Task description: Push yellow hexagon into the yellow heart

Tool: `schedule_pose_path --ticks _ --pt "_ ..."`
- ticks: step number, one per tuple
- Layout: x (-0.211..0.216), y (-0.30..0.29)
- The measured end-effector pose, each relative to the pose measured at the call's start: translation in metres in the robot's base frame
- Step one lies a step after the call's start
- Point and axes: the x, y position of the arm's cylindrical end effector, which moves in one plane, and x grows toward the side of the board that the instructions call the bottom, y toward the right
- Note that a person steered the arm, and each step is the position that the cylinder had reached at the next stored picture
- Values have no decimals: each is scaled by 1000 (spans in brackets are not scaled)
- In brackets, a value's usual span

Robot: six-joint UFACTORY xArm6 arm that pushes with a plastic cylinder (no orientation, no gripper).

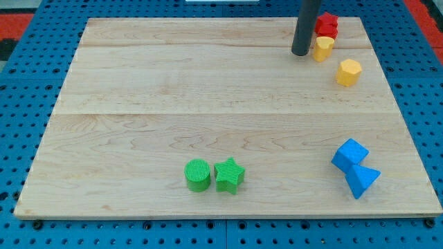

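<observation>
The yellow hexagon lies near the view's top right of the wooden board. The yellow heart sits up and to the left of it, a small gap apart. My tip rests on the board just left of the yellow heart, close to it or touching it. The dark rod rises out of the view's top. A red block sits directly above the yellow heart, touching it or nearly so.
A blue cube-like block and a blue triangle block lie together at the view's lower right. A green cylinder and a green star sit side by side near the bottom edge.
</observation>
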Motion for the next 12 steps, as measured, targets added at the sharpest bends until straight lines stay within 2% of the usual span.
schedule_pose_path --ticks 3,4,5,6,7,8,9,10,12 --pt "1 9" --pt "28 -12" --pt "81 -39" --pt "127 -28" --pt "149 26" --pt "137 89" --pt "101 114" --pt "71 113" --pt "44 99"
